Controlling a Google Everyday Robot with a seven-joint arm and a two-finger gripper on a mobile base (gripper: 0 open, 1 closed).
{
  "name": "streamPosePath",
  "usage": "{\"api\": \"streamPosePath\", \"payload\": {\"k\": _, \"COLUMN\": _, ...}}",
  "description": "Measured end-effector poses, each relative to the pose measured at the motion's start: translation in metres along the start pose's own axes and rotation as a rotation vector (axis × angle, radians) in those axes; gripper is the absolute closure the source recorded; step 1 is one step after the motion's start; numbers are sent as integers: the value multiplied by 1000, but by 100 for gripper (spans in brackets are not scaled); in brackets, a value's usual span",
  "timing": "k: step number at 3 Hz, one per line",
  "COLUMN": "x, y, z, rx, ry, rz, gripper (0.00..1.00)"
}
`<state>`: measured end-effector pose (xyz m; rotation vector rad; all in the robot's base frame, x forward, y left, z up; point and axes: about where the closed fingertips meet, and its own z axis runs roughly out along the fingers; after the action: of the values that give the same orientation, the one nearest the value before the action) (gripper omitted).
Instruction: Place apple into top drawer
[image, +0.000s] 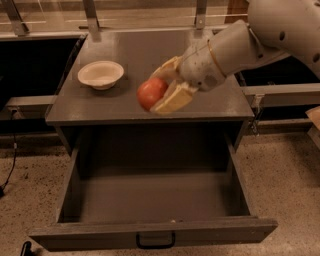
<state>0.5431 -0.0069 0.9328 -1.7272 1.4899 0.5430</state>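
Grey cabinet top (135, 50) fills the mid of the view, w/ speckled floor (285, 170) around its base. Below the top, the top drawer (160, 197) is pulled out toward the camera, open, inside bare grey. Its flat front panel runs along the bottom of the view, small black handle (155, 241) at centre.

My arm (240, 47) comes in from the upper right, pale casing, angled down and left across the right half of the top.

Cream bowl (100, 74) sits upright on the left part of the top, well apart from my tool.

My gripper (158, 92) is over the front-centre of the top, just behind the front edge, pointing left and tilted. Its tan fingers (172, 99) are clamped on the apple (150, 93), one above and one below. Apple is red w/ a lighter blush, poking out to the left of the fingers. It's over the cabinet top, not in the drawer. Looks lifted off the surface, but can't tell for sure.
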Motion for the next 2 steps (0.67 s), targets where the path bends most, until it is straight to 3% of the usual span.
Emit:
{"api": "streamPosePath", "payload": {"k": 1, "x": -11, "y": 36, "z": 32, "rx": -90, "ry": -20, "rz": -92, "gripper": 100}}
{"api": "streamPosePath", "payload": {"k": 2, "x": -8, "y": 34, "z": 36, "rx": -75, "ry": 30, "rz": -89, "gripper": 100}}
